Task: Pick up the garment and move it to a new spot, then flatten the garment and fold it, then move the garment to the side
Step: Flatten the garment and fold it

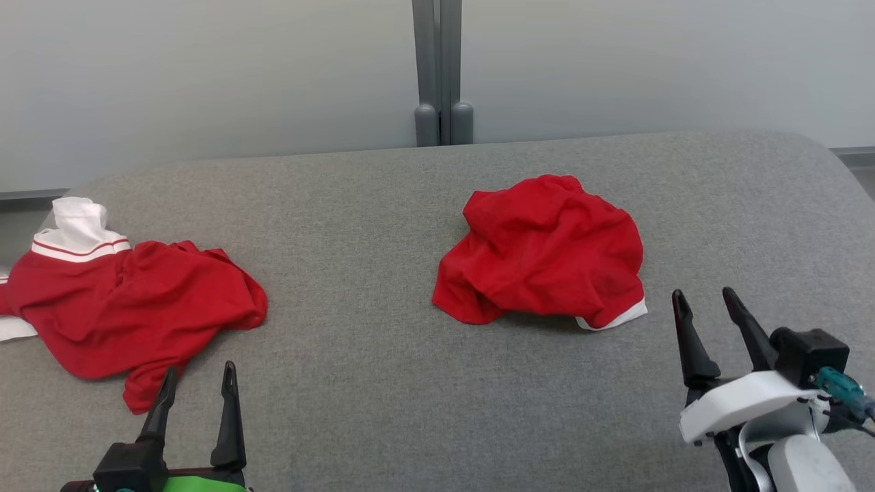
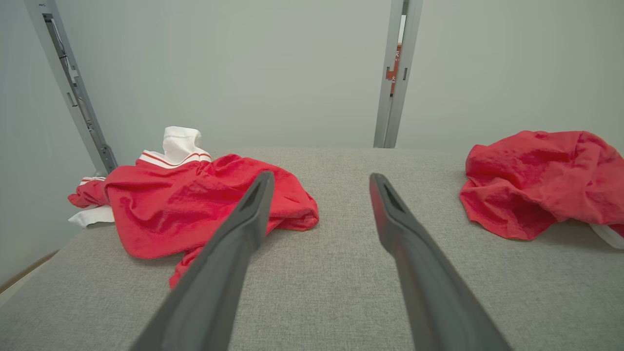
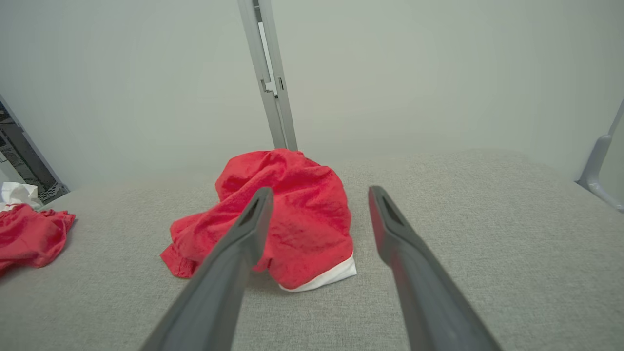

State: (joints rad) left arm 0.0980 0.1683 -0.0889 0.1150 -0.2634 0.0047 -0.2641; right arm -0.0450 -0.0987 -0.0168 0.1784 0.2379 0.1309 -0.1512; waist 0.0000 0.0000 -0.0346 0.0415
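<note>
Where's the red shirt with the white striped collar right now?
In the head view the collared red shirt lies crumpled at the left of the grey surface, just ahead of the left gripper, well apart from the other red garment.

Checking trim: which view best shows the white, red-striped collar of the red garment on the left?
The left wrist view: the white, red-striped collar sits close, stripe plain. The head view shows it near the left edge; the right wrist view, a white scrap.

Surface materials
Garment (image 1: pixel 540 253): crinkled matt red cloth, white hem; left garment (image 1: pixel 130 307): same cloth, white collar; table (image 1: pixel 383 383): coarse grey woven fabric, matt; fingers (image 2: pixel 234 253): smooth dark plastic
</note>
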